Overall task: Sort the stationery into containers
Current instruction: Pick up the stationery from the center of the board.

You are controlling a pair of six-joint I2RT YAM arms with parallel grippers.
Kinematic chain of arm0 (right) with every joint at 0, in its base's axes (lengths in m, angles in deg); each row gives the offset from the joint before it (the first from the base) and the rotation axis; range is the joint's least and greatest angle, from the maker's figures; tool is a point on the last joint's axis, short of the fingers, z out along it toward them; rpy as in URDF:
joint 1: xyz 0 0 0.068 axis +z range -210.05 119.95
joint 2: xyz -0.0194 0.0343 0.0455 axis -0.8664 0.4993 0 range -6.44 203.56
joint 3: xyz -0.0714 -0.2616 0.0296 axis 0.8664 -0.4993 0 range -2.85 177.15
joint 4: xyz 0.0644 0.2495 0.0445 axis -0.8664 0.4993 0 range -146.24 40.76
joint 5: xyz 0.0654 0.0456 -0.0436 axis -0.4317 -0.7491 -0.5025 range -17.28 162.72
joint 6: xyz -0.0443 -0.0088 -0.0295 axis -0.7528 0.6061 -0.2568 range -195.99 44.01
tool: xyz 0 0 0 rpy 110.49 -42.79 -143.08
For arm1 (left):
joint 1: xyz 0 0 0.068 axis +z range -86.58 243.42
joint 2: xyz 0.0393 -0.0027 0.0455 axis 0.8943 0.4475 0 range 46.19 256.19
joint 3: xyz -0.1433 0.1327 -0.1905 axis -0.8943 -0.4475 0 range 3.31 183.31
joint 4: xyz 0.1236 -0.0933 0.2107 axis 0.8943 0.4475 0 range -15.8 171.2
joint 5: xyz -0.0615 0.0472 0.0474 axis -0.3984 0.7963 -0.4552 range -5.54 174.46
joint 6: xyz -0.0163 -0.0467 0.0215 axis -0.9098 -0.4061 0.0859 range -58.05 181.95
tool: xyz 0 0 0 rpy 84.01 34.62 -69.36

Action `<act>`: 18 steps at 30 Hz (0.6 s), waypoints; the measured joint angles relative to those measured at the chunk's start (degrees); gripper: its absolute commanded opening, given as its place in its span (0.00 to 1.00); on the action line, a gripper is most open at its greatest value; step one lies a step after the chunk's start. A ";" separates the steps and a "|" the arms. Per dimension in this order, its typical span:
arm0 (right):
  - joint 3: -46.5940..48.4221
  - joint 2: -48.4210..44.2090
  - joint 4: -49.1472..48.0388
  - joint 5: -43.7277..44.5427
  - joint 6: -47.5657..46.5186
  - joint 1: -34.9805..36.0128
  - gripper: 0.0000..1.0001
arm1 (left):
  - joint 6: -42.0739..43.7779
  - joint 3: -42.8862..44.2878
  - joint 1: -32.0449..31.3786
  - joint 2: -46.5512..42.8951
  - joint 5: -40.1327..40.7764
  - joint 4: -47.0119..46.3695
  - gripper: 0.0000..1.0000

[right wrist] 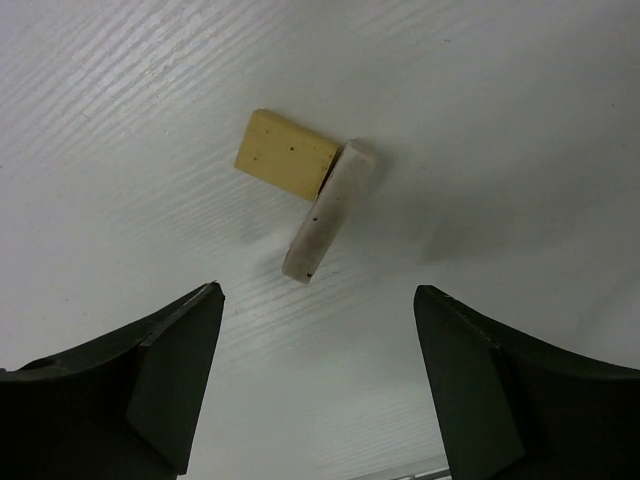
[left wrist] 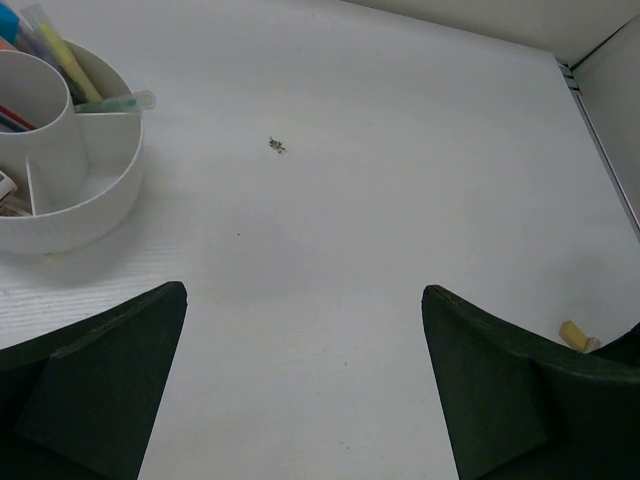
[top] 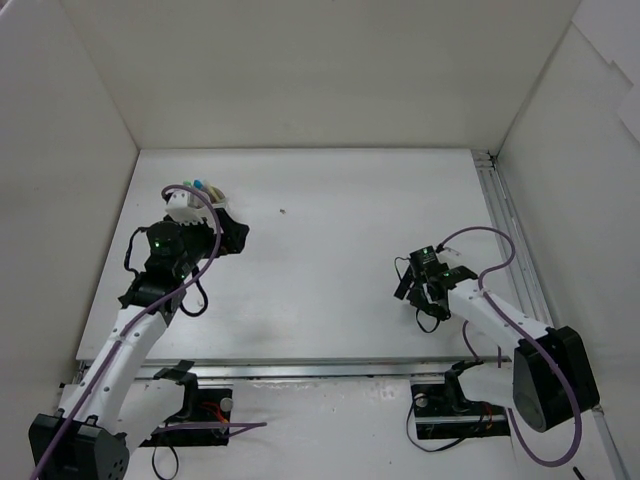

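Note:
The round white tub (left wrist: 95,190) with dividers stands at the far left, and its rim shows behind my left arm in the top view (top: 205,192). It holds a yellow-ended highlighter (left wrist: 62,58), a green-ended one (left wrist: 115,102) and red sticks (left wrist: 14,118). My left gripper (left wrist: 304,292) is open and empty, to the right of the tub (top: 236,234). A tan eraser (right wrist: 287,153) lies flat on the table with a white eraser (right wrist: 330,212) on edge against it. My right gripper (right wrist: 318,291) is open just above and short of them (top: 425,295).
A tiny dark speck (left wrist: 276,145) lies on the table (top: 330,220) right of the tub. White walls enclose the table on three sides. A metal rail (top: 510,230) runs along the right edge. The tan eraser also shows far right in the left wrist view (left wrist: 573,333).

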 measured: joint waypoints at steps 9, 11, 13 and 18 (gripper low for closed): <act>0.02 3.52 0.00 1.62 -0.52 -1.53 0.43 | 0.09 -0.50 -1.07 -2.12 0.09 0.28 0.99; 0.07 3.65 -0.09 1.84 -0.90 -1.88 0.35 | 0.04 -1.09 -1.22 -2.84 0.35 0.22 0.99; 0.20 3.76 -0.26 2.03 -1.53 -2.10 0.27 | 0.02 -1.99 -1.55 -3.39 0.68 0.13 0.99; 0.44 4.52 -1.27 2.19 -4.48 -3.17 0.00 | 0.00 -2.95 -2.10 -3.21 1.05 0.02 0.99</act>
